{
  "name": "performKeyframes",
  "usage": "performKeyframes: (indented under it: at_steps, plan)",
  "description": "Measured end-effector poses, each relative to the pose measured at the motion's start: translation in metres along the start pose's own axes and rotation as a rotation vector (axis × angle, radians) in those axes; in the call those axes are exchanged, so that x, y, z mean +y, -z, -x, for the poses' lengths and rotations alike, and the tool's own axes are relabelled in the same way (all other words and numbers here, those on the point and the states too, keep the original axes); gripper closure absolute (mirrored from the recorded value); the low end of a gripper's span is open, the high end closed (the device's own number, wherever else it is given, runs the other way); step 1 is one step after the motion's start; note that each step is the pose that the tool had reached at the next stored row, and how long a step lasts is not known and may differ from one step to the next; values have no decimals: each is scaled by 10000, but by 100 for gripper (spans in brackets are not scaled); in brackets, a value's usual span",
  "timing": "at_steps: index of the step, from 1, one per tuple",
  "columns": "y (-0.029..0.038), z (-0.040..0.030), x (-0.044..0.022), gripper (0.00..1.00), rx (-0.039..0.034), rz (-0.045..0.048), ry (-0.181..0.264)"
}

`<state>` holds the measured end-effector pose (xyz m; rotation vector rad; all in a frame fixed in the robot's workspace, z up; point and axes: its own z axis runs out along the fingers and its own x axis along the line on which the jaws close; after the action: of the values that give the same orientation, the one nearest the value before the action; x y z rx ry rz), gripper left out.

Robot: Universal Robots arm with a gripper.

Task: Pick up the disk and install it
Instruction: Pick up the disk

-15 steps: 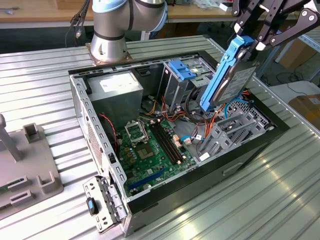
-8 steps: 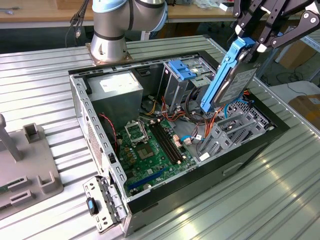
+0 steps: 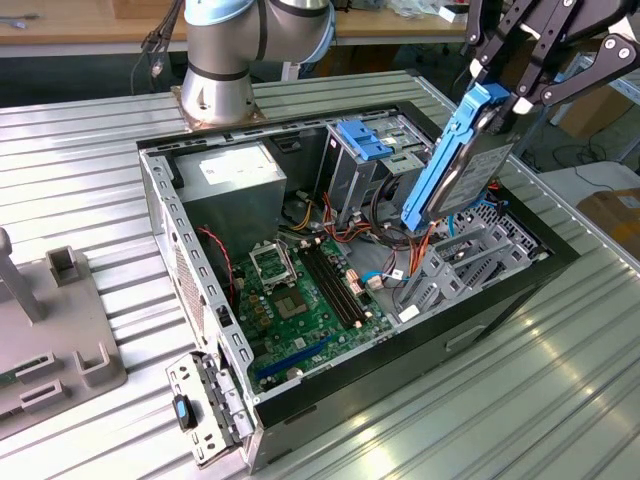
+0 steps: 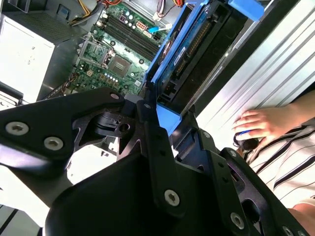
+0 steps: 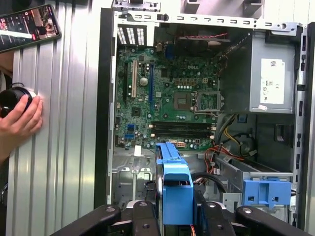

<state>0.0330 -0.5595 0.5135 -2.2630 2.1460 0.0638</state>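
Looking at the exterior view, what is the gripper (image 3: 500, 100) doing?

It is holding the disk (image 3: 470, 165) by its upper end. The fingers are pinching it from both sides, on the blue rails. The disk is hanging tilted, with its lower end pointing down into the open computer case (image 3: 160, 215), over the drive cage (image 3: 450, 275) at the exterior view's right.

Is the disk touching the cage?

I cannot tell this. The lower end is hanging near the orange cables (image 3: 428, 240), but contact is not showing.

What are the wrist views giving?

In the first wrist view the disk (image 5: 174, 189) is standing edge-on between the two black fingers (image 5: 140, 216), and a blue rail is facing the camera. Beyond it the green motherboard (image 5: 167, 103) is lying, with the grey power supply box (image 5: 268, 83) beside it. A light-blue latch piece (image 5: 266, 191) is sitting to one side of the disk. In the second wrist view the dark underside of the disk (image 4: 197, 49) is showing.

Is somebody near?

A person's hand (image 5: 19, 120) is resting on the ribbed metal bench (image 5: 64, 147) beside the case, over a small black round object (image 5: 10, 98), and a phone (image 5: 29, 24) is lying close to it. In the second wrist view the hand (image 4: 258, 125) is showing with a striped sleeve (image 4: 290, 167).

What more is standing on the bench?

The arm's base (image 3: 215, 70) is standing beyond the case, and a grey fixture (image 3: 50, 330) is sitting at the exterior view's left, well apart from it.
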Motion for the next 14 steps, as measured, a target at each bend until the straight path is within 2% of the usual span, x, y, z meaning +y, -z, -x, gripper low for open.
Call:
performKeyframes:
  at_steps: [1,3,4,7,9,14]
  plan:
    - [0,-19,0,64,0,0,1]
    - [-3,-103,6,64,0,0,-1]
    - [-11,-113,6,64,-2,-1,-3]
    - [-36,-116,-31,64,2,0,-28]
    - [-49,-120,-98,64,2,-1,-32]
    - [-65,-126,-191,64,2,-1,-32]
